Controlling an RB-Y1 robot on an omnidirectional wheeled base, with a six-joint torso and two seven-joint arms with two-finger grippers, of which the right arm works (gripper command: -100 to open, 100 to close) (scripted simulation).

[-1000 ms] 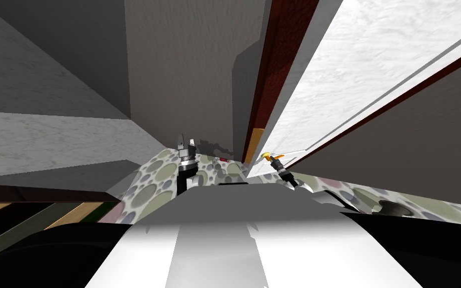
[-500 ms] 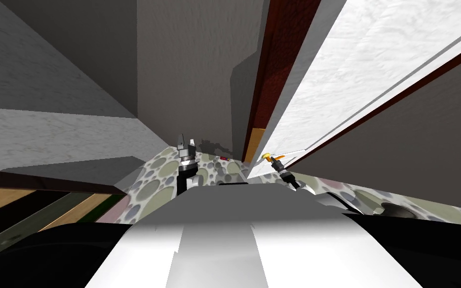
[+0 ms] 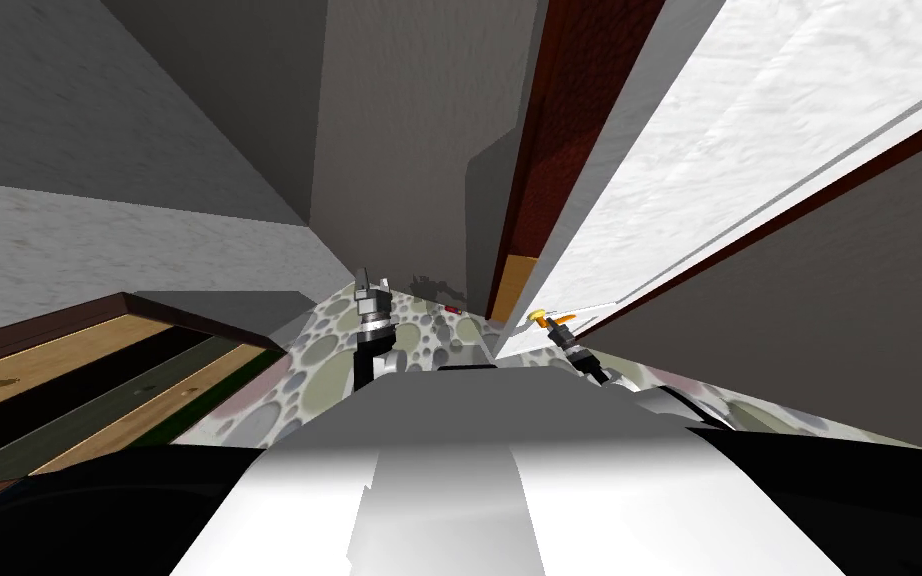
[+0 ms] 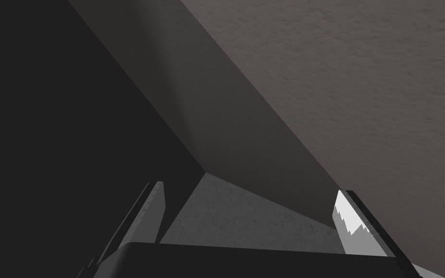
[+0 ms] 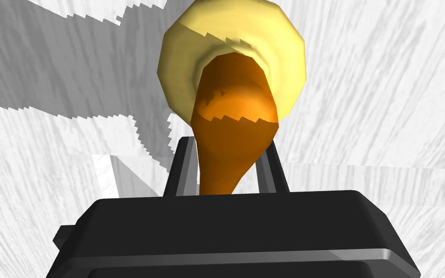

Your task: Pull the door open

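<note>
At the white door point(image 3: 749, 150), the right gripper point(image 5: 226, 147) has its fingers clamped on the orange handle point(image 5: 233, 120); the left gripper point(image 4: 249, 190) hangs well apart, fingers spread.

No text, label, brand, number or sign can be read on any surface in these views.

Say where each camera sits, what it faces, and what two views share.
Head view: from the head, steeply down; floor, white door, left gripper, right gripper.
Left wrist view: left hand, facing grey walls; open fingers.
Right wrist view: right hand, facing door; fingers shut on orange handle.
Shared: head and right wrist views show handle, door.
</note>
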